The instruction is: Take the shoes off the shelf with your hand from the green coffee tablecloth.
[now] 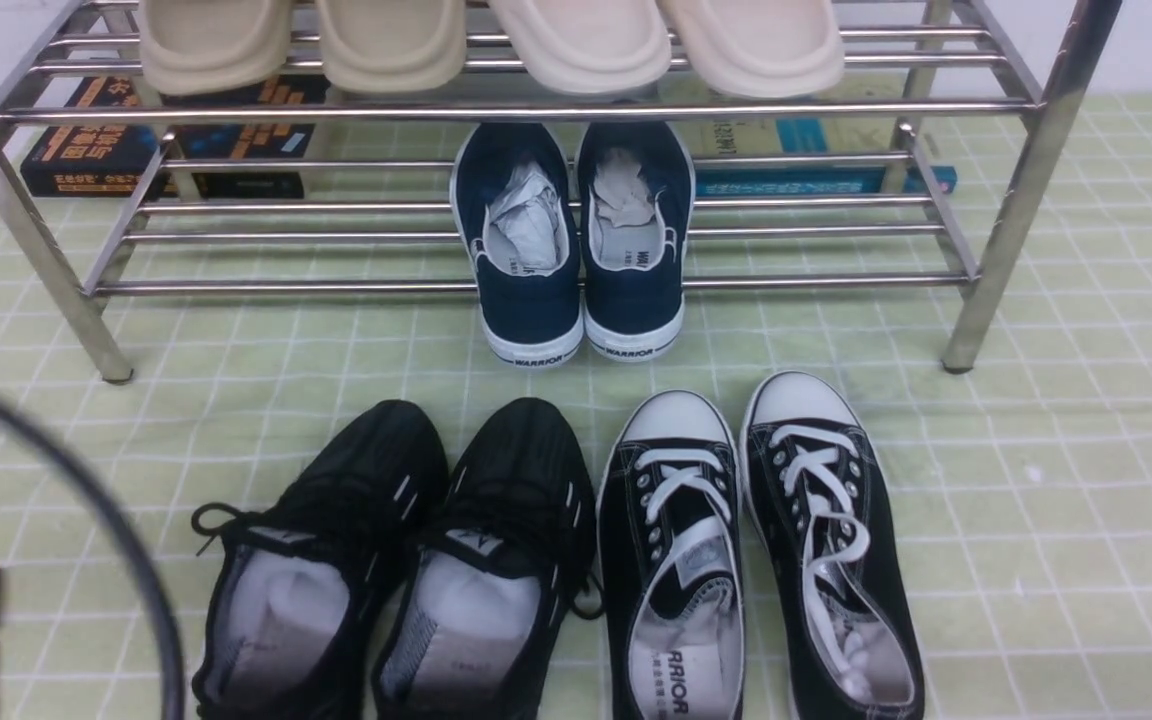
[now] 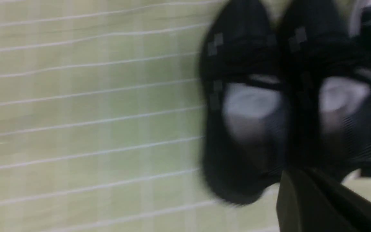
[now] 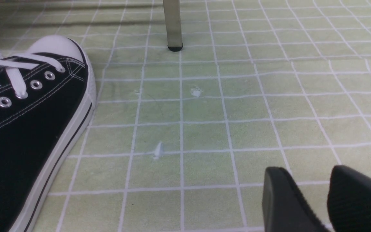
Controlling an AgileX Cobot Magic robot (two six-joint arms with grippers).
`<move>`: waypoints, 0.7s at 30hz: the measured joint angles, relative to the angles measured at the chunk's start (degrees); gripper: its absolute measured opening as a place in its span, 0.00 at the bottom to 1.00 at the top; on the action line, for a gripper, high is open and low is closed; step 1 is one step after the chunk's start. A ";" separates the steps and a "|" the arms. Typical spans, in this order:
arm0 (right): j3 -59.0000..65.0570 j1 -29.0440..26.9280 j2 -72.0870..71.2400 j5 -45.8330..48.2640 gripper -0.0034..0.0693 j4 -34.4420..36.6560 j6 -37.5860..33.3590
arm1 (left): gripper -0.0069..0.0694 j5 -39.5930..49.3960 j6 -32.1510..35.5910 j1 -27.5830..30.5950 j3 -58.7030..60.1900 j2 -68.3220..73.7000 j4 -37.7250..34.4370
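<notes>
Black knit shoes [image 1: 386, 560] sit side by side on the green tablecloth [image 1: 1036, 520], just beside the canvas pair [image 1: 756, 560]. Left gripper [image 2: 304, 193] is closed, empty, above them. Right gripper [image 3: 314, 196] stands slightly parted, empty.

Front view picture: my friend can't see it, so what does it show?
Two pairs of shoes, black sneakers and black canvas shoes, sit on a green cloth. Behind, a steel rack holds navy shoes below and beige slippers above.
</notes>
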 joint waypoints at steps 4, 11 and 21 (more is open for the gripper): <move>0.00 0.00 0.00 0.00 0.37 0.00 0.00 | 0.09 -14.97 -3.21 0.00 10.22 -5.44 -3.38; 0.00 0.00 0.00 0.00 0.37 0.00 -0.06 | 0.11 -24.70 -4.19 0.00 20.46 -8.23 -3.57; 0.00 0.00 0.00 0.00 0.37 0.00 -0.06 | 0.12 -25.14 -4.37 0.00 22.04 -8.29 -1.32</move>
